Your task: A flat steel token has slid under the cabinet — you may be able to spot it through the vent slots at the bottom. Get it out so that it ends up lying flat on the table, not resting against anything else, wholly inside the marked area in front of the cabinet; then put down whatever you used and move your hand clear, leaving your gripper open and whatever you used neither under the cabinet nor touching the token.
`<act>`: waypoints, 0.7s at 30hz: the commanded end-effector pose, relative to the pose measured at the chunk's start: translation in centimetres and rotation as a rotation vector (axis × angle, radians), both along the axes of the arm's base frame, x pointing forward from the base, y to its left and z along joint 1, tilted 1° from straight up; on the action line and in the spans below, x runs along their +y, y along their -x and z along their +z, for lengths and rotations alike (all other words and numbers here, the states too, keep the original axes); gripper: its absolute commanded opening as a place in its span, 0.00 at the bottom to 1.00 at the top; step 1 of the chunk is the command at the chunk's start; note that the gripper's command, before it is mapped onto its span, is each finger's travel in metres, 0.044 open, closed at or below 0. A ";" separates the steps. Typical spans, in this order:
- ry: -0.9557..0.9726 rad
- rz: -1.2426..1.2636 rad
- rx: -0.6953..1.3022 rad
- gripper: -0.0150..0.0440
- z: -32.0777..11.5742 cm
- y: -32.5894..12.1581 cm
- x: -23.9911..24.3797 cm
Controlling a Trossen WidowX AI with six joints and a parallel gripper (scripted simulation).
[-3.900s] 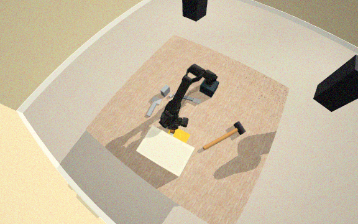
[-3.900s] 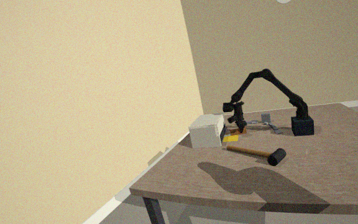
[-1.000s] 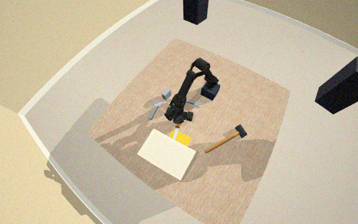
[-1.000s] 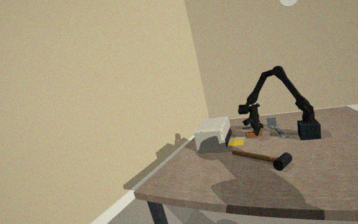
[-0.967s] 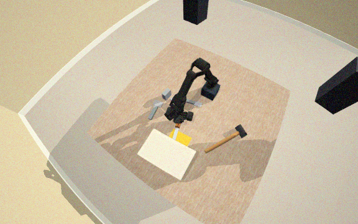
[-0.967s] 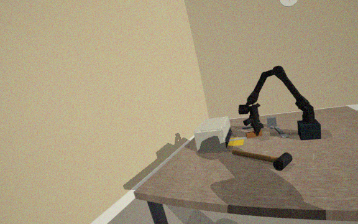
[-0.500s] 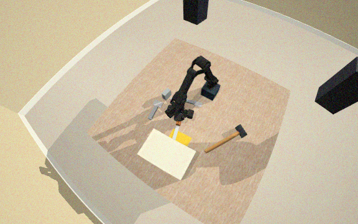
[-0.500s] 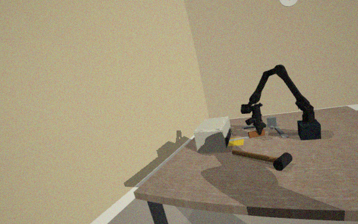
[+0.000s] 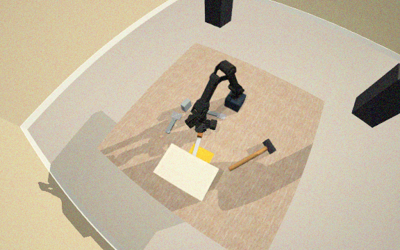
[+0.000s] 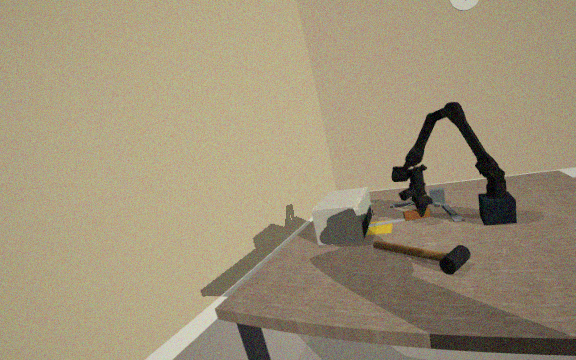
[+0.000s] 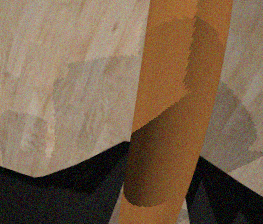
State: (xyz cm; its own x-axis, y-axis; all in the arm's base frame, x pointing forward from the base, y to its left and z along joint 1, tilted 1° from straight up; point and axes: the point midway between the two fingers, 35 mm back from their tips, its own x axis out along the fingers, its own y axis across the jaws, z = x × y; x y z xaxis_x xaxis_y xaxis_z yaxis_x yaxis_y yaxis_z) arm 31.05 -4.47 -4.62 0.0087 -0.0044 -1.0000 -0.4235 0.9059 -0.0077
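The white cabinet [image 9: 186, 171] [image 10: 340, 215] stands on the table. The yellow marked area [image 9: 205, 155] [image 10: 382, 230] lies in front of it. My gripper [image 9: 201, 130] [image 10: 422, 211] [image 11: 157, 154] is shut on the orange handle [image 9: 200, 135] [image 10: 410, 216] [image 11: 172, 65] of a long tool, low over the table in front of the area. The tool's pale, flat blade [image 9: 196, 146] [image 10: 393, 221] runs over one side of the yellow area to the cabinet's front edge; its far end is hidden. I cannot see the token in any view.
A mallet [image 9: 248, 159] [image 10: 413, 251] with a wooden handle lies to one side of the marked area. A grey block [image 9: 186, 105] [image 10: 437, 195], a grey T-shaped tool [image 9: 172, 123] and another grey tool [image 9: 217, 114] [image 10: 452, 212] lie around the arm. The wrist view shows table and shadows beyond the handle.
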 end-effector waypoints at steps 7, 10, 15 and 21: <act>0.001 0.001 0.007 0.25 -0.1 1.5 -0.7; 0.001 0.001 0.007 0.25 -0.1 1.9 -0.9; 0.001 0.001 0.007 0.25 -0.1 2.5 -1.3; 0.002 0.001 0.008 0.25 -0.1 3.2 -1.7</act>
